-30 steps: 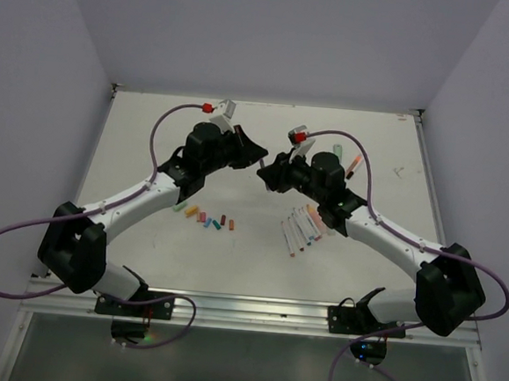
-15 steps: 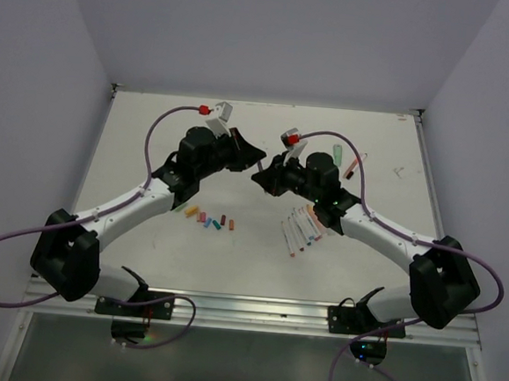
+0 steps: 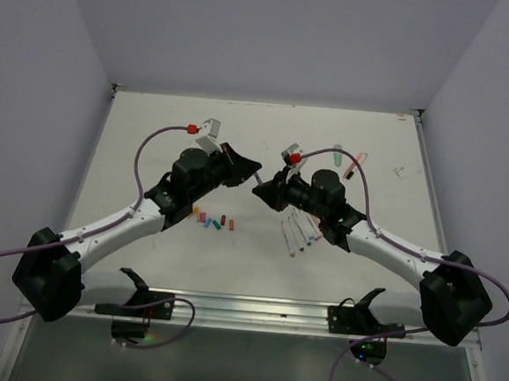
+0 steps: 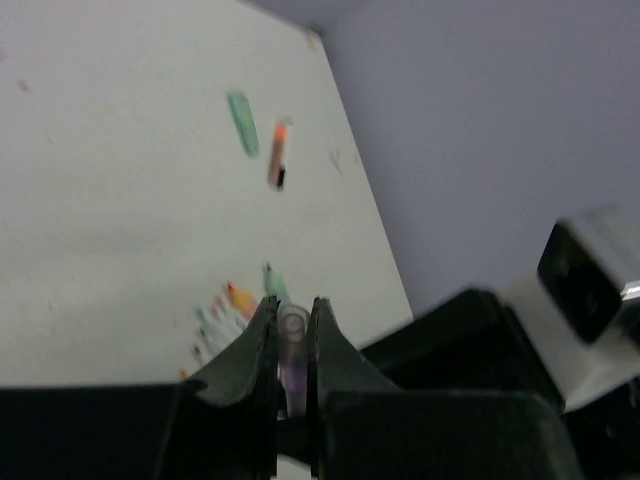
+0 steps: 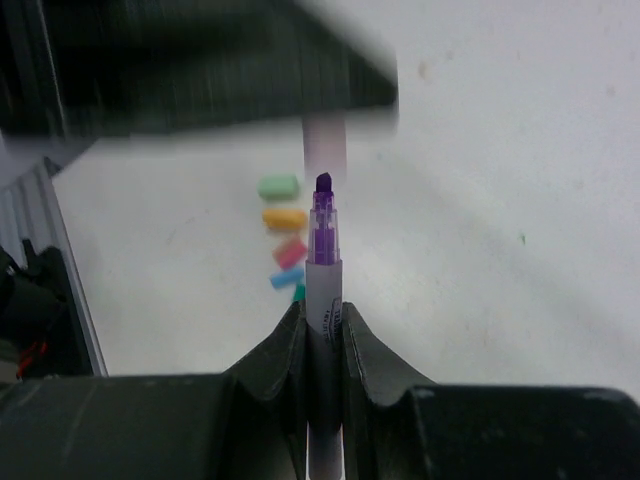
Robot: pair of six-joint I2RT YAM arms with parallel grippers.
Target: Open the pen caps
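My right gripper (image 5: 322,312) is shut on a white-barrelled pen (image 5: 322,270) whose purple tip is bare. Just beyond that tip sits a pale purple pen cap (image 5: 324,145), blurred. My left gripper (image 4: 292,305) is shut on that cap (image 4: 292,340), its hollow end facing outward. From above, the left gripper (image 3: 253,166) and right gripper (image 3: 260,191) meet nose to nose over the table's middle. Several loose pen caps (image 3: 212,220) lie under the left arm; the green (image 5: 279,186), orange (image 5: 284,217) and pink (image 5: 290,250) ones show past the pen.
A fan of uncapped pens (image 3: 301,230) lies under the right arm, also in the left wrist view (image 4: 222,315). A pale green highlighter (image 3: 337,151) and an orange pen (image 3: 354,164) lie at the back right. Table edges and grey walls close the sides.
Both grippers have shifted toward the near side, still facing each other. The right gripper has closed on the pen, and a small gap now shows between tip and cap.
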